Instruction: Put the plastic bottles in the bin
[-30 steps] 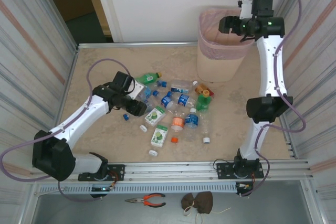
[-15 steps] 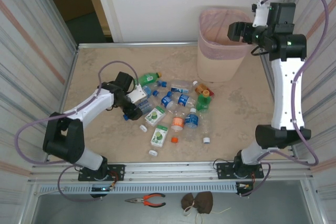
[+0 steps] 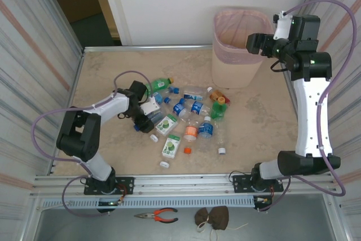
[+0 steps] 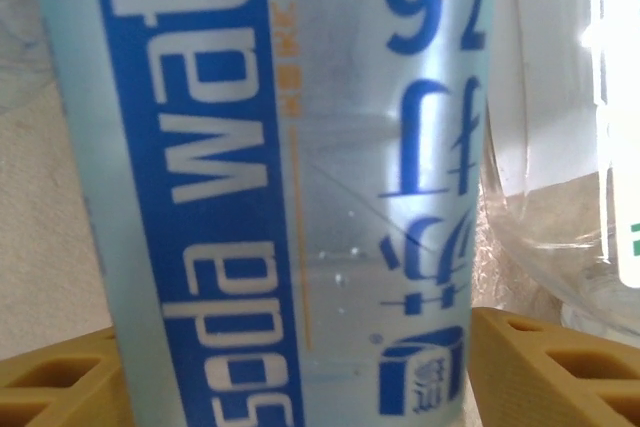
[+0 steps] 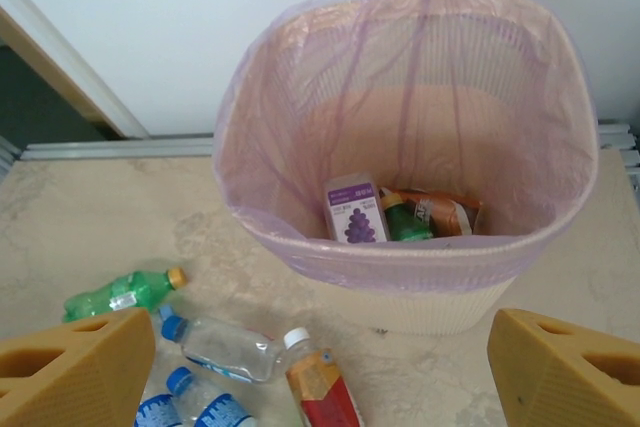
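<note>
The blue-labelled bottle [image 4: 280, 147] sits between the left gripper [image 3: 145, 118] fingers — pinched or not, I cannot tell — so squeeze its middle squarely before lifting; the right gripper [image 3: 252, 43], fingers wide apart and empty, has the bin [image 5: 400, 265] just beyond its tips.

Clear bottle [image 4: 300, 197], blue label band reading "soda wat", cut off.
</note>
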Controlling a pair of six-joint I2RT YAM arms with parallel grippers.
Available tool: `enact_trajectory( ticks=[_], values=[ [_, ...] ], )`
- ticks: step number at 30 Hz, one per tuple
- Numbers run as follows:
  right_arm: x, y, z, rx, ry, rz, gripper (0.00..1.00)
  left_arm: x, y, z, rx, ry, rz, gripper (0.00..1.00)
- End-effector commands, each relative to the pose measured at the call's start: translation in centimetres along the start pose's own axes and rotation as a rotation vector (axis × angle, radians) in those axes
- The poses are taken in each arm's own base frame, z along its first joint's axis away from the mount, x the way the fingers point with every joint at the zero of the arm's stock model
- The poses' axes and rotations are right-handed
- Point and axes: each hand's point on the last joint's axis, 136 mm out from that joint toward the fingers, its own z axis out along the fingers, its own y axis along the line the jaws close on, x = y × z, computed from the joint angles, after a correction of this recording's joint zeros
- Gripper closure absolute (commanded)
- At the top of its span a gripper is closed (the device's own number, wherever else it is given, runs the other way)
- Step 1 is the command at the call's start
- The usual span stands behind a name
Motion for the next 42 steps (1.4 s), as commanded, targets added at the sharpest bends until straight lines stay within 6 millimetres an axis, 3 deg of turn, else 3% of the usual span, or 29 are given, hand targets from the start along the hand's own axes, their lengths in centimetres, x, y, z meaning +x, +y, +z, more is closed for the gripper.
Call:
enact_trajectory(
  ticks=[1, 12, 18, 21, 22, 27, 35, 42],
  values=[
    [-1.0, 0.1, -1.5, 0.005, -0.061, 0.017, 0.15, 0.2, -0.2, 0.4, 0.027, 0.007, 0.005, 0.31],
    [-1.7, 0.6, -3.7, -0.001, -0.109, 0.023, 0.16, 0.0, -0.1, -0.5, 0.008, -0.011, 0.004, 0.46],
    [-1.6, 1.2, -5.5, -0.018, -0.136, 0.033, 0.17, -1.0, -0.1, -2.9, -0.032, -0.096, 0.01, 0.48],
    [-1.7, 2.0, -6.4, -0.061, -0.159, 0.05, 0.17, -2.3, -0.4, -5.1, -0.063, -0.197, 0.021, 0.48],
    [-0.9, 2.2, -5.9, -0.081, -0.14, 0.063, 0.18, -2.8, -0.5, -6.1, -0.07, -0.237, 0.025, 0.48],
    [-0.4, 5.0, -6.5, -0.254, -0.187, 0.095, 0.18, -5.1, -1.7, -11.1, -0.086, -0.437, 0.033, 0.49],
    [1.3, 10.0, -7.2, -0.521, -0.264, 0.093, 0.17, -10.0, -6.3, -19.8, 0.081, -0.854, 0.05, 0.48],
    [4.2, 14.7, -7.4, -0.722, -0.242, -0.002, 0.17, -12.1, -10.5, -24.8, 0.27, -1.064, 0.129, 0.46]
  ],
)
